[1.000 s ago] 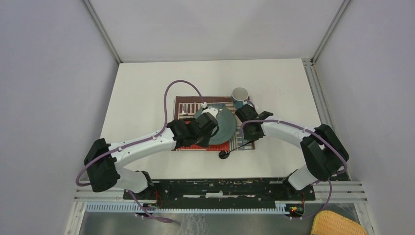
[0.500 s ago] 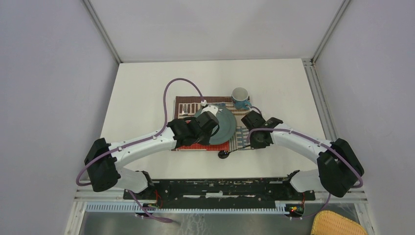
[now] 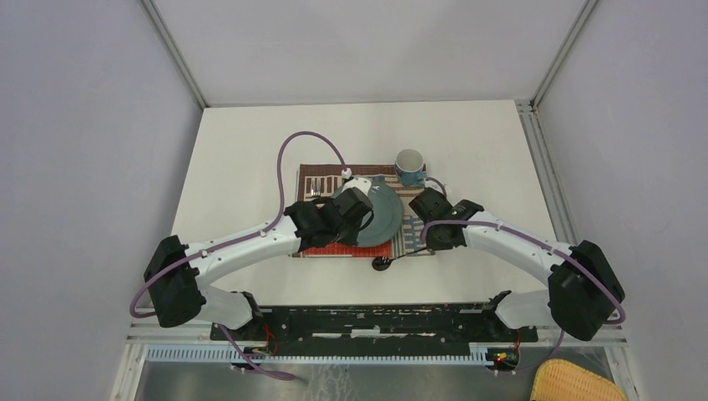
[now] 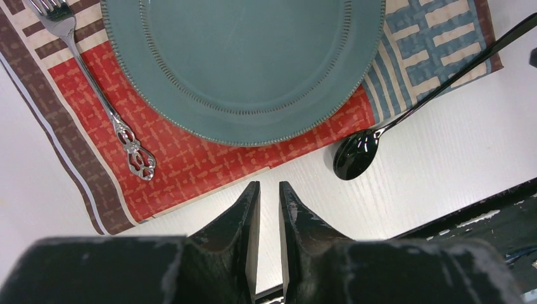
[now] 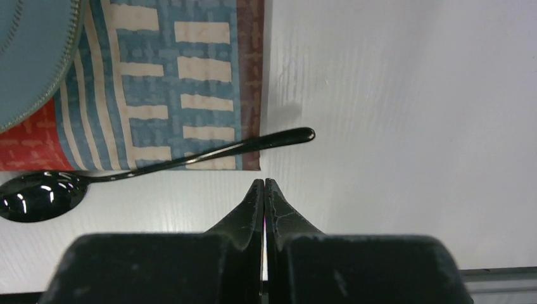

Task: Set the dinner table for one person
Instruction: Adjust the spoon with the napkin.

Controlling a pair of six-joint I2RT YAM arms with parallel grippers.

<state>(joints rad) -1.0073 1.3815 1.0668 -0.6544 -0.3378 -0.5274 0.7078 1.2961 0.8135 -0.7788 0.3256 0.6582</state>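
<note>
The white dinner table (image 3: 242,175) carries a striped patchwork placemat (image 3: 316,175) with a teal plate (image 3: 382,219) on it. A silver fork (image 4: 95,95) lies on the mat left of the plate (image 4: 244,57). A black spoon (image 5: 253,144) lies at the mat's near right corner, its bowl (image 4: 354,154) on the bare table. A blue mug (image 3: 409,165) stands on the mat's back right corner. My left gripper (image 4: 268,187) hovers by the mat's near edge, jaws almost together, holding nothing. My right gripper (image 5: 264,182) is shut and empty, just short of the spoon's handle tip.
Metal rails (image 3: 543,159) edge the table, with grey walls close on three sides. A purple cable (image 3: 288,159) loops over the mat's left end. A yellow woven basket (image 3: 576,383) sits off the table at the near right.
My right gripper has pulled back from beside the mug toward the near edge, ending over the spoon's handle end, and its elbow swung right. The left arm has hardly moved.
</note>
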